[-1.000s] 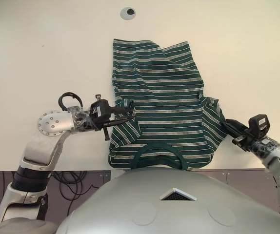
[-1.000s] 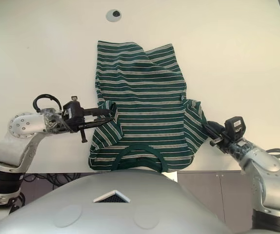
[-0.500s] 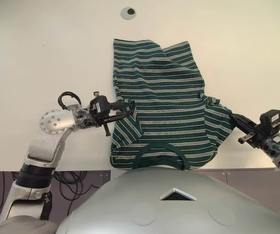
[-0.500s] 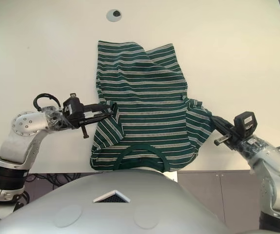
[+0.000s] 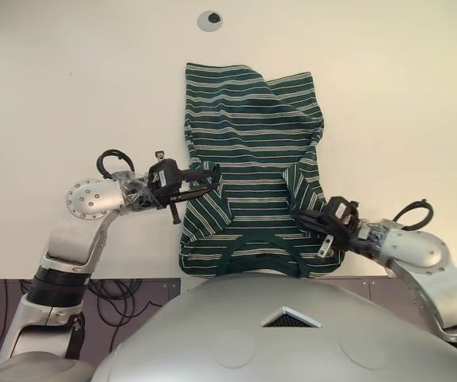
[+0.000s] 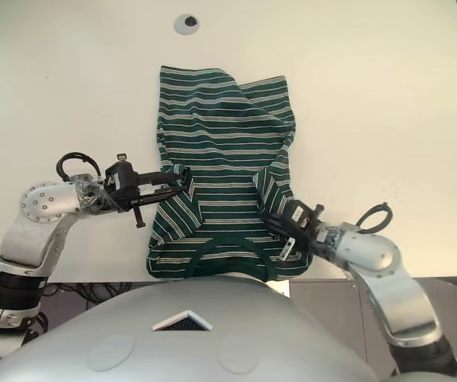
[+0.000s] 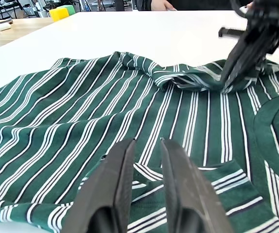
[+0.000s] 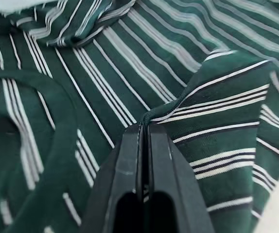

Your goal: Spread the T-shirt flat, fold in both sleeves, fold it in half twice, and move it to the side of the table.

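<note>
Sleeve-fold step, judged: striped T-shirt [image 5: 248, 135] lies mid-tabletop [image 5: 69, 87], collar nearest the robot; right pincer [image 8: 143, 127] clamps the right sleeve [image 5: 304, 183] over the chest, while left pincer [image 7: 147, 144], narrowly parted and empty, sits at the left sleeve [image 5: 207, 205]; next, lay the sleeve flat and release.

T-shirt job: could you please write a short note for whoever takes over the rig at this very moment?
Left gripper: narrowly open, at the folded-in left sleeve.
Right gripper: shut on the hem of the right sleeve, over the chest.
T-shirt: mid-table, collar toward the robot, far right corner creased.
Done: roughly spread; both sleeves lie inward.
Left: release the right sleeve, fold in half twice, move it to the table's side.
</note>
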{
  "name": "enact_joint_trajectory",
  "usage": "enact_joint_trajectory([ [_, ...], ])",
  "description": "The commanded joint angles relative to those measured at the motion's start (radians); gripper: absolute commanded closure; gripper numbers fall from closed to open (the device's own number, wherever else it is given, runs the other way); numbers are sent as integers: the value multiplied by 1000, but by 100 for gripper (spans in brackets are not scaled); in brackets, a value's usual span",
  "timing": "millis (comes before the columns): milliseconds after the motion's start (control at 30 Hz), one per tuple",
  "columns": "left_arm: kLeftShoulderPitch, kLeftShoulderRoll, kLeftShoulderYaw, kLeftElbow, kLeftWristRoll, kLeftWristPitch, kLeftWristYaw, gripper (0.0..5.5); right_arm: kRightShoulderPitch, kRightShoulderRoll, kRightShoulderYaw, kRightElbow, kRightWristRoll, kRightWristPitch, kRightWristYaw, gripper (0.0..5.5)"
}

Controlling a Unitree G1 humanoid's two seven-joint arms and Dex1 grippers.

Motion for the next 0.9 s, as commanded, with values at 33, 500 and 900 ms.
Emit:
enact_joint_trajectory([
  [33, -5, 24, 2, 19, 52, -40, 3, 460, -19, 0, 20, 34, -27, 5, -28, 497],
  [500, 274, 227, 218, 27, 171, -464, -61, 285, 343, -82, -404, -161, 154, -279, 224, 243],
  [900, 350, 267, 158, 88, 455, -717, 20, 224, 431, -141, -561, 136, -303, -738, 256, 243],
])
